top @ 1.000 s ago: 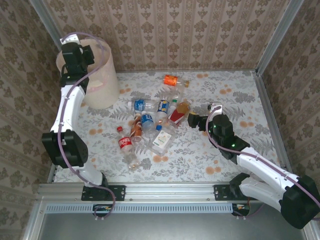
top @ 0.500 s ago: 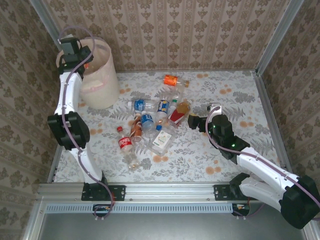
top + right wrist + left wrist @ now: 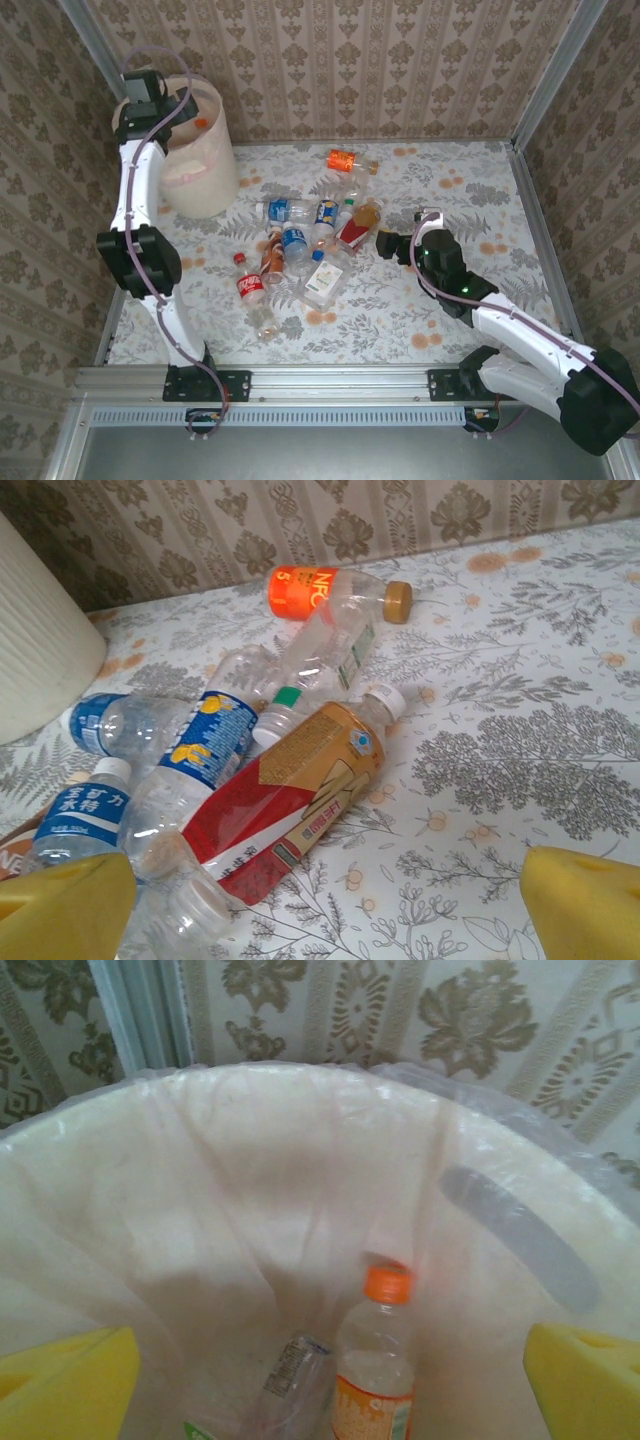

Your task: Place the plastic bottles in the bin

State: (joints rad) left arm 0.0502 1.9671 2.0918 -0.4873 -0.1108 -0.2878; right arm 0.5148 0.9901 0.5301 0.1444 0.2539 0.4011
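With the left gripper (image 3: 325,1390), over the bin (image 3: 205,190), and the right gripper (image 3: 325,900) both spread empty, the plastic bottles (image 3: 310,245) heaped on the table (image 3: 480,180) are judged light, slippery, crushable, best gripped mid-body

Cream round plastic bin (image 3: 205,180), bag-lined, has an orange-capped clear bottle (image 3: 378,1360) standing inside; other clear plastic bottles (image 3: 296,243) lie heaped nearby.

White arms (image 3: 135,195), black joints (image 3: 138,262), yellow-padded claws (image 3: 322,1385) (image 3: 325,905)
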